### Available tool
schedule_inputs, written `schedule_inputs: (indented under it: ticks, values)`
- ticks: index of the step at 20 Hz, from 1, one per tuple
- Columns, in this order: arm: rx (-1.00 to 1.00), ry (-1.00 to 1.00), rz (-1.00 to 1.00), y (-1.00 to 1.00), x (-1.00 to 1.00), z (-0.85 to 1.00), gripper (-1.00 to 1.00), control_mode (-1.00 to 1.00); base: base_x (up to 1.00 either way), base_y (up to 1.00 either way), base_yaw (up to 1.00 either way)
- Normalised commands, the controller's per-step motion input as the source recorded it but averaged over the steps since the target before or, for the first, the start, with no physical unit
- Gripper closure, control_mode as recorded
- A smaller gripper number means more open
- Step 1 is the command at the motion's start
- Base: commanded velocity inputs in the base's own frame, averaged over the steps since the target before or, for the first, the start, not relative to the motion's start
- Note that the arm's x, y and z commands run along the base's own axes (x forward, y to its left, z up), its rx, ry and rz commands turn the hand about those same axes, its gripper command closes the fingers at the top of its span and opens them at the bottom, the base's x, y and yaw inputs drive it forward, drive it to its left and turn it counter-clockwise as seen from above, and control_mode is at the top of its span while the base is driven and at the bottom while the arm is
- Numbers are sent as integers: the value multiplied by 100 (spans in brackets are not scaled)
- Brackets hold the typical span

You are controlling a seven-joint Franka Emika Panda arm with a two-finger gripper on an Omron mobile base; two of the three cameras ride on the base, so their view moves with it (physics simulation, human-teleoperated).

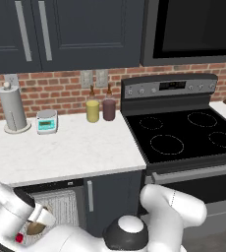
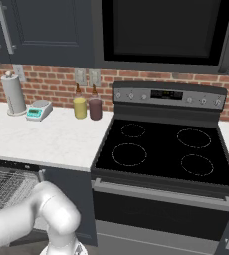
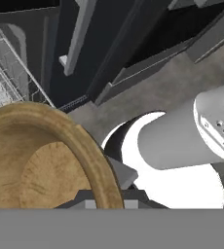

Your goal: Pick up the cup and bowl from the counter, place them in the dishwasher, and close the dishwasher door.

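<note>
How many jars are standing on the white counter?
2. The yellow jar stands at the back by the brick wall, and the maroon jar is right beside it, nearer the stove. None seems hidden.

the arm (image 1: 169, 209) folds low from the base, elbow bent, forearm reaching left and down to the bottom left corner of the left base view; the gripper (image 1: 29, 229) there is closed on the bowl (image 3: 46, 160), pinching its rim
</note>
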Motion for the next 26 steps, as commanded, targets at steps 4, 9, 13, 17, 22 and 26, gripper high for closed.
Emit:
schedule_inputs:
  ticks: [4, 9, 13, 17, 22, 26]
  values:
    - [-9, 0, 62, 0, 0, -28, 100, -100, 0, 0, 0]
    - [0, 6, 55, 0, 7, -25, 100, -100, 0, 0, 0]
    - [2, 19, 49, 0, 36, -36, 100, -100, 0, 0, 0]
    - [22, 4, 39, 1, 31, -58, 100, -100, 0, 0, 0]
    - [38, 3, 24, -4, 30, -70, 100, -100, 0, 0, 0]
    - [39, 10, -1, -28, 35, -54, 100, -100, 0, 0, 0]
